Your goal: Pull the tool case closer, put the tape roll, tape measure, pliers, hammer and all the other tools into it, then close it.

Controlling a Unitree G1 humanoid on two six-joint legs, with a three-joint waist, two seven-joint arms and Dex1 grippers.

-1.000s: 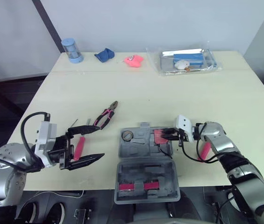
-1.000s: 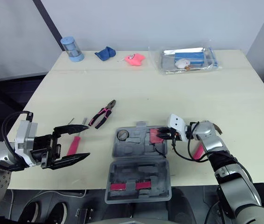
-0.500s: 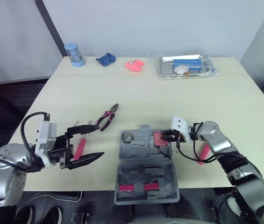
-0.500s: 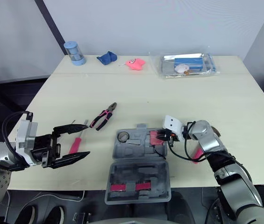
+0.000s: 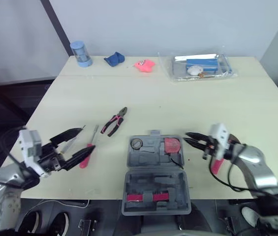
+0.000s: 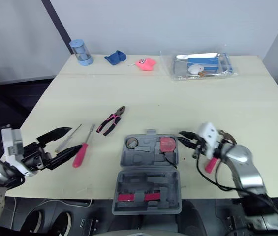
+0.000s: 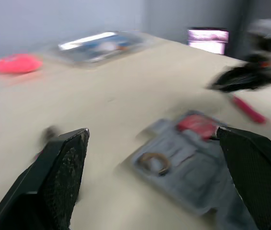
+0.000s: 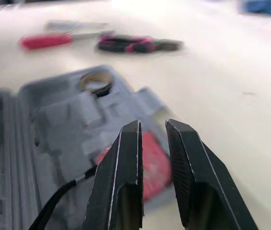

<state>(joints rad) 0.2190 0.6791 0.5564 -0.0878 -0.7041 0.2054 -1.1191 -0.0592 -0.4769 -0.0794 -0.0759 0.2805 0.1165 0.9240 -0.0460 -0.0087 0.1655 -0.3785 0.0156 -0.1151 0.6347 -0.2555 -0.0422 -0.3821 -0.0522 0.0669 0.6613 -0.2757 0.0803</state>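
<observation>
The grey tool case [image 5: 153, 169] lies open near the table's front edge, lid towards me. In its tray sit the tape roll [image 5: 136, 143] and the red tape measure [image 5: 171, 144]. My right gripper [image 5: 189, 139] hovers just right of the tape measure, open by a narrow gap, holding nothing. A pink-handled tool [image 5: 216, 164] lies under that wrist, partly hidden. The pliers [image 5: 115, 121] lie left of the case. Further left lie a pink-handled screwdriver [image 6: 81, 154] and a thin one [image 6: 66, 139]. My left gripper [image 6: 73, 139] is wide open over them, empty.
Along the far edge stand a blue cylinder [image 5: 79, 53], a blue cloth [image 5: 114, 59], a pink toy [image 5: 144, 64] and a clear packet [image 5: 200, 66] with blue and white items. The wide middle strip of the table [image 5: 178, 105] is bare.
My right gripper has risen from the tape measure and drawn back a little to the right; the tape measure rests in the case. My left gripper has moved back to the left.
</observation>
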